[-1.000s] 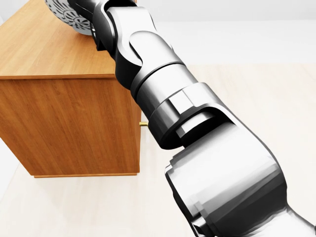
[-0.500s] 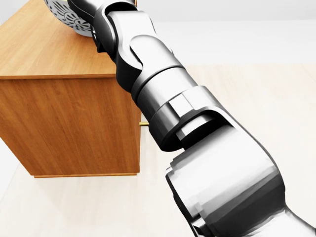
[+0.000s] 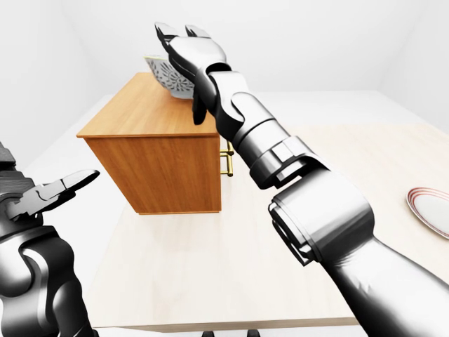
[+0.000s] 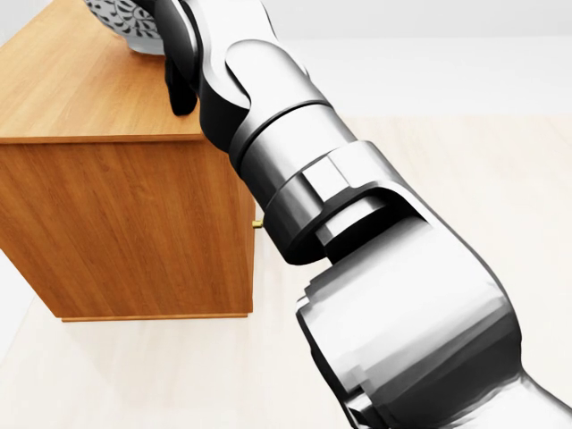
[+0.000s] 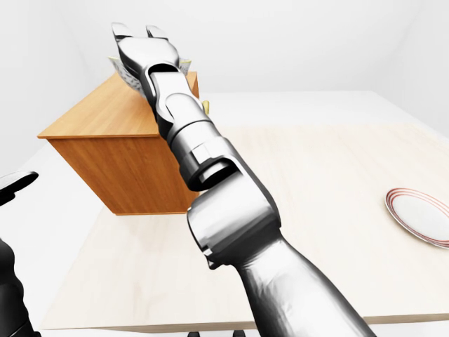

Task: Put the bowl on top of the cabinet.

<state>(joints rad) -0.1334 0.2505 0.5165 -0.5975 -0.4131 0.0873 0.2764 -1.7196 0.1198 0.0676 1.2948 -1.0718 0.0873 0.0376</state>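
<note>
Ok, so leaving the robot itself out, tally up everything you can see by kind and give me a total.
bowl: 1
cabinet: 1
plate: 1
table: 1
Total: 4

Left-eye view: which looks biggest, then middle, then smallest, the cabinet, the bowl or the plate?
1. The cabinet looks biggest by far.
2 and 3. The bowl and the plate look about alike. The robot hand hides part of the bowl, and the picture's edge cuts off the plate, so I can't rank them.
</note>
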